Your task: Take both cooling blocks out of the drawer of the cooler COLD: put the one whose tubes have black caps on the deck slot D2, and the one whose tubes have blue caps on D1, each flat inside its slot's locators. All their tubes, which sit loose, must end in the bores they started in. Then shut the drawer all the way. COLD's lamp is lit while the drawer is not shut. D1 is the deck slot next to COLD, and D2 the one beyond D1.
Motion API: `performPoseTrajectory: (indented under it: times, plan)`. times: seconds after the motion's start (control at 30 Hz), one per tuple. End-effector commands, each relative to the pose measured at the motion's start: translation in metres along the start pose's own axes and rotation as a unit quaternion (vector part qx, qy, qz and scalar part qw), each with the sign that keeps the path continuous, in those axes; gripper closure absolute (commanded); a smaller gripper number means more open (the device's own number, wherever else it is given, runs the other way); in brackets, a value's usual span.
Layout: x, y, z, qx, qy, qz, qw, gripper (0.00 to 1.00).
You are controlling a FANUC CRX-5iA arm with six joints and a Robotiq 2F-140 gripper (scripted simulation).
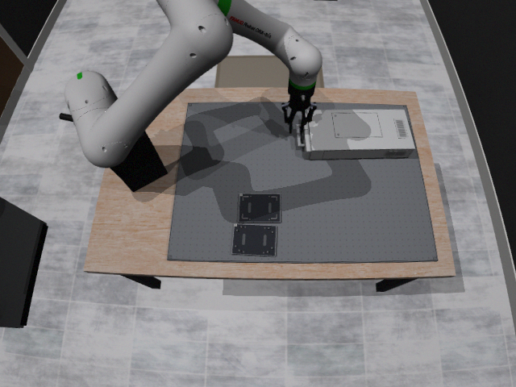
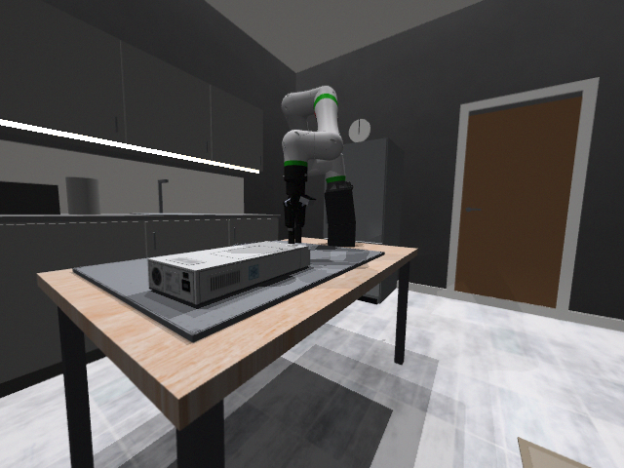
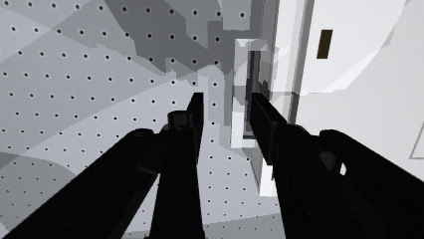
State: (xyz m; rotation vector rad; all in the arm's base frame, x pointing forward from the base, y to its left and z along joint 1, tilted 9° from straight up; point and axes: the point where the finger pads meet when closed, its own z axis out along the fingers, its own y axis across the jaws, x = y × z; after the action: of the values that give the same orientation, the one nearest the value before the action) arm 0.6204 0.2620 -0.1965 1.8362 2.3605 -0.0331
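The cooler COLD (image 1: 366,143) (image 2: 226,256) (image 3: 368,124) is a long white box at the back right of the deck. Its drawer looks shut, and the cooling blocks and tubes are hidden. A dark brown lamp window (image 3: 324,44) on its top looks unlit. My gripper (image 1: 297,131) (image 2: 294,242) (image 3: 227,108) points down at the drawer's handle (image 1: 298,142) (image 3: 238,126), fingers partly open. In the wrist view the handle's bar lies between the fingertips, nearer the right one; no grip shows. Slot D1 (image 1: 259,208) and slot D2 (image 1: 254,240) are dark plates without blocks.
The grey perforated deck mat (image 1: 333,237) (image 2: 121,274) (image 3: 45,115) lies on the wooden table (image 1: 125,233) (image 2: 282,342). The arm's black base (image 1: 139,166) (image 2: 340,216) stands at the table's left end in the top view. The arm reaches over the table's back.
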Motion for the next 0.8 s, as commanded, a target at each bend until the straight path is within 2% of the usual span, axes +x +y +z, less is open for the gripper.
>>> performPoseTrajectory:
  times: [0.0,0.77]
  plan:
    - [0.000,0.001,0.003,-0.001,0.000,0.000,1.000,0.66]
    - [0.000,0.001,0.028,-0.001,0.000,0.000,1.000,0.66]
